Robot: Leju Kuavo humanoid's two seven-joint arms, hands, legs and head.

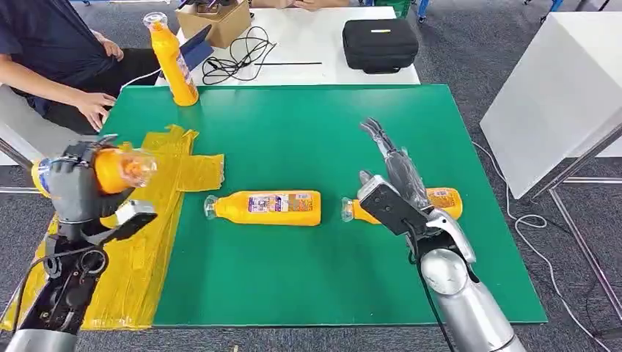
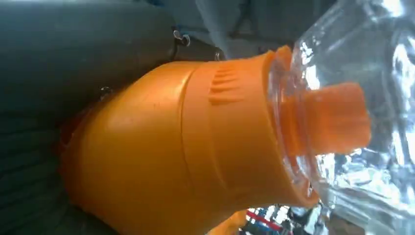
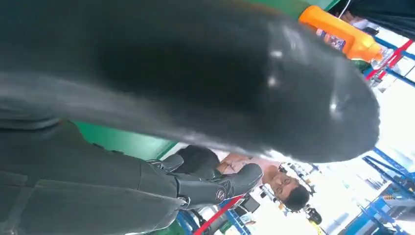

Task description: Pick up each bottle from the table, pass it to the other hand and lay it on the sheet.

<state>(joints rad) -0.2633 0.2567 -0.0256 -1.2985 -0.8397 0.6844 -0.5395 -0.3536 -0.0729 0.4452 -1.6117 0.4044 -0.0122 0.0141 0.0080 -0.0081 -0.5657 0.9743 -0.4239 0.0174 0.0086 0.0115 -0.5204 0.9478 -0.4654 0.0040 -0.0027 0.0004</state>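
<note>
Four orange bottles in all, on or above a green worktop [image 1: 293, 286], biggest thing in the head view. White table [image 1: 323, 44] butts its far edge, w/ a black case [image 1: 380, 44], a cardboard box [image 1: 214, 20] and loose black cable [image 1: 238, 60] on it. Person's hand [image 1: 94, 108] rests at the worktop's far left corner.

Yellow sheet [image 1: 143, 257] lies crumpled along the worktop's left side, directly under the left hand [image 1: 72, 189]. That hand's fingers [image 1: 67, 187] are clamped round the held bottle [image 1: 117, 170], which sits lifted above the sheet, on its side, clear cap pointing toward the middle of the worktop. Left wrist view shows the bottle's orange shoulder and clear cap close up, grey fingers wrapped behind it.

Right hand [image 1: 392, 176] hovers over the worktop's right half, fingers [image 1: 378, 136] stretched straight and apart, nothing in them. Right-side bottle [image 1: 440, 199] lies flat just under that hand, partly hidden by the wrist, cap toward the left. Middle bottle [image 1: 268, 207] lies flat between the two hands, cap pointing at the sheet, near its edge but not touching.

Upright bottle [image 1: 174, 62] stands at the worktop's far left, well beyond the left fingers, near the person's hand. Right wrist view is mostly dark blurred fingers [image 3: 205, 191], w/ a bottle and green surface at the edge.
</note>
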